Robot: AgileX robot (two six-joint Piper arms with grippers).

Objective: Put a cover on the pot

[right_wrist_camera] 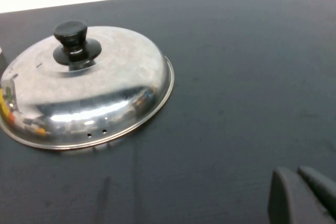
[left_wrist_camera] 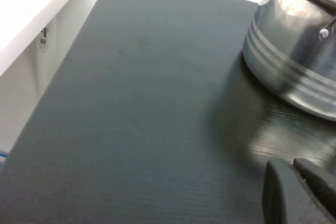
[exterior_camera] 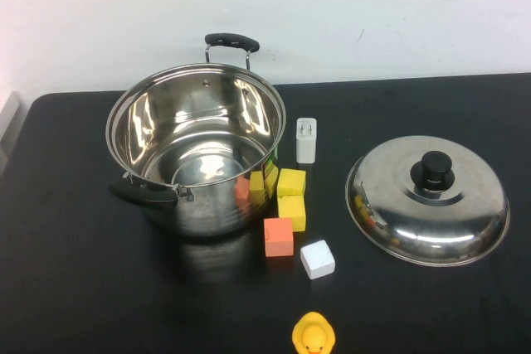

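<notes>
The pot point(exterior_camera: 195, 151) stands open and empty on the left half of the black table, with one black handle at the back and one at the front left. Its steel wall also shows in the left wrist view point(left_wrist_camera: 294, 61). The domed steel lid point(exterior_camera: 427, 201) with a black knob point(exterior_camera: 436, 167) lies on the table to the right of the pot; it also shows in the right wrist view point(right_wrist_camera: 89, 93). Neither arm shows in the high view. My left gripper point(left_wrist_camera: 294, 165) is shut and empty, apart from the pot. My right gripper point(right_wrist_camera: 296, 173) is shut and empty, apart from the lid.
Between pot and lid lie a white plug point(exterior_camera: 306, 139), two yellow blocks point(exterior_camera: 290, 181), an orange block point(exterior_camera: 278, 236) and a white block point(exterior_camera: 317, 259). A yellow duck point(exterior_camera: 314, 336) sits at the front edge. A white wall stands behind the table.
</notes>
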